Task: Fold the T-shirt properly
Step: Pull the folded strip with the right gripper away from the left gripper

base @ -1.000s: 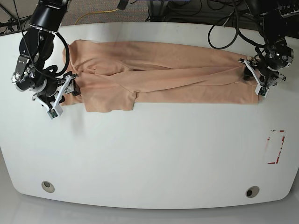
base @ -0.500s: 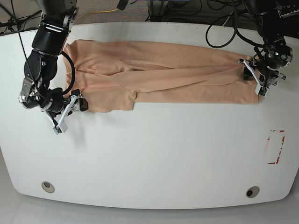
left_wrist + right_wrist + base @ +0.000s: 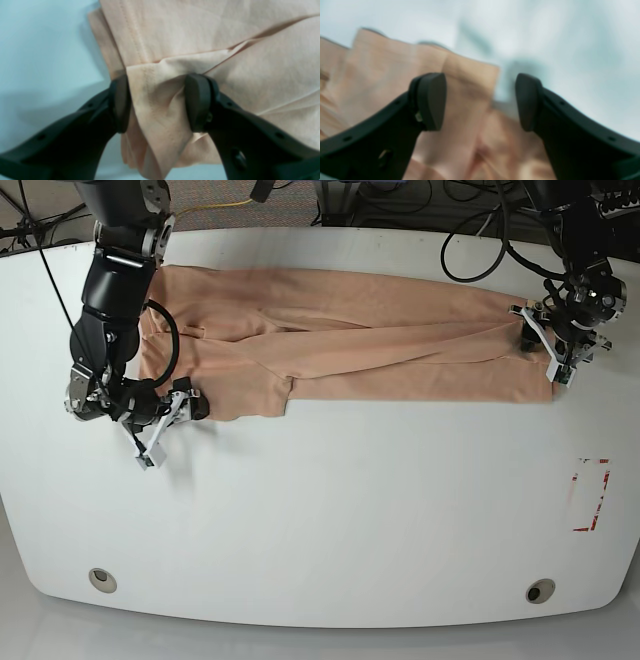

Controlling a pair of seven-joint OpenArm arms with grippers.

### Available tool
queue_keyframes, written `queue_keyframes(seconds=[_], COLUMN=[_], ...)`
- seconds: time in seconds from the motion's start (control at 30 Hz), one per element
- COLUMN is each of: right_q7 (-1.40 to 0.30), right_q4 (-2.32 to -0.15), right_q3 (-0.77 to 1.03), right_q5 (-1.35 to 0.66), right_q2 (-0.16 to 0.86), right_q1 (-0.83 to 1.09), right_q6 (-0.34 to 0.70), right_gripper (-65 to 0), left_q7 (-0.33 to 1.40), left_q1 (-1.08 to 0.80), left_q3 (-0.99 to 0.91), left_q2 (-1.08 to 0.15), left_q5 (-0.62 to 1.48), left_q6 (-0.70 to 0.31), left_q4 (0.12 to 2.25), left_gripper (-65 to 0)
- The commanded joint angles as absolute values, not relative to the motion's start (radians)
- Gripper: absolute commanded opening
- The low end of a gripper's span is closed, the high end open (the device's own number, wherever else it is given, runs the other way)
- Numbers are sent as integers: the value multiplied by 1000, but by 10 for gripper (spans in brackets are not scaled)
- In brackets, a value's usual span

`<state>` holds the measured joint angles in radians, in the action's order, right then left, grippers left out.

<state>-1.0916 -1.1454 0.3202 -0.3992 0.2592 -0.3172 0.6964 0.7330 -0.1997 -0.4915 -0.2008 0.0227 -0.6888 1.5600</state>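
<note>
The peach T-shirt [image 3: 340, 330] lies as a long folded band across the far half of the white table [image 3: 350, 500]. At the band's right end, my left gripper [image 3: 548, 352] is part open around a bunched fold of the hem. In the left wrist view that fold of T-shirt [image 3: 225, 37] sits loosely between both pads of the left gripper [image 3: 158, 102]. My right gripper [image 3: 170, 425] hovers at the band's near left corner. Its black fingers [image 3: 432, 100] stand apart in the right wrist view, with nothing between them and the blurred T-shirt [image 3: 382, 75] beyond.
A red-marked rectangle [image 3: 590, 495] sits on the table at the right. Two round holes [image 3: 102, 579] [image 3: 540, 591] lie near the front edge. Cables run behind the table's far edge.
My right gripper has let go of the shirt's left end, opened wider, and swung toward the near left corner of the band. The left gripper has stayed put at the hem.
</note>
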Motion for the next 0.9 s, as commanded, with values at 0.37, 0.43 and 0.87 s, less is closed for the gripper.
queue_keyframes(seconds=[0.37,0.43,0.87], right_q7=[-1082,-1087,-1345], right_q4=[-1165,-1187,-1762], right_q3=[321,326,452], right_q5=[-409,-417,-493], right_q2=[216,216,179], right_q1=[-335,-335,-111], right_q6=[698,698,698], right_gripper=[-648,-650,-650], left_q7=[809,809,809], left_q1=[-217,-217,-217], left_q3=[-513,-513,-507], left_q2=[-202,-203,-200], left_q5=[-28,-30,-33], left_q6=[-698,-698,-698], left_q4=[1550,1550,1544], left_gripper=[-339,-339,-339])
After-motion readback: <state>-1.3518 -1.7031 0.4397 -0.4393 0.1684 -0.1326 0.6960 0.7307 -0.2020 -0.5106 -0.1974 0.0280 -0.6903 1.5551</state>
